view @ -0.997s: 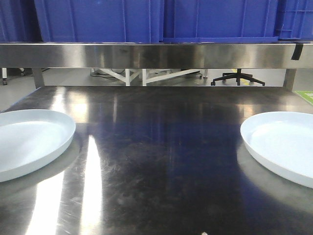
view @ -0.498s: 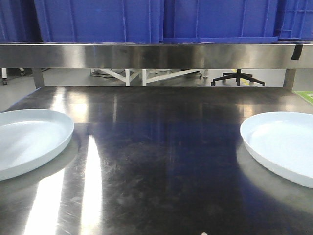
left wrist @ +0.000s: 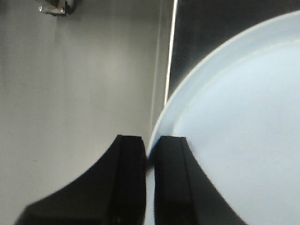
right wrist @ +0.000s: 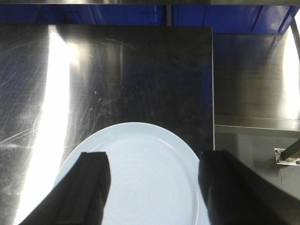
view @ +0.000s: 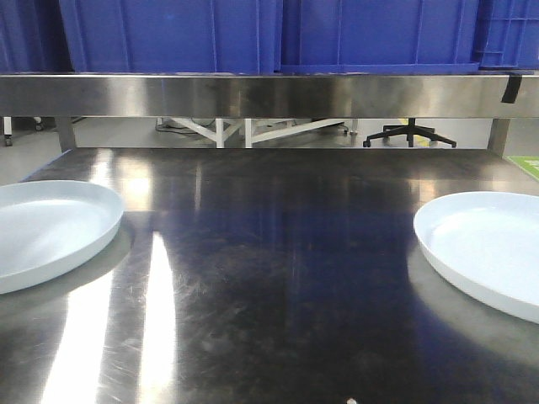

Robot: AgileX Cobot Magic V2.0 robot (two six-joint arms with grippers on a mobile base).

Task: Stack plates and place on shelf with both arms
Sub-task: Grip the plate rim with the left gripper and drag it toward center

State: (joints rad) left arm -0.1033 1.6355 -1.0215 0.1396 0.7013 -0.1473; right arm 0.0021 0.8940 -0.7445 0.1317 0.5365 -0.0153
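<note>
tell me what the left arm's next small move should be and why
Probably lift the left pale blue-white round plate slightly off the scratched steel table. The left black gripper is shut on its rim, while the other plate lies apart at the right, under the open right gripper.

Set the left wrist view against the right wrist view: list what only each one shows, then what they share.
Only the left wrist view: the left end effector closed on the left plate at its rim, by the table edge. Only the right wrist view: the right end effector open wide over the right plate, with blue bins behind. Both: a pale plate, the steel table, and black fingers in the foreground.
</note>
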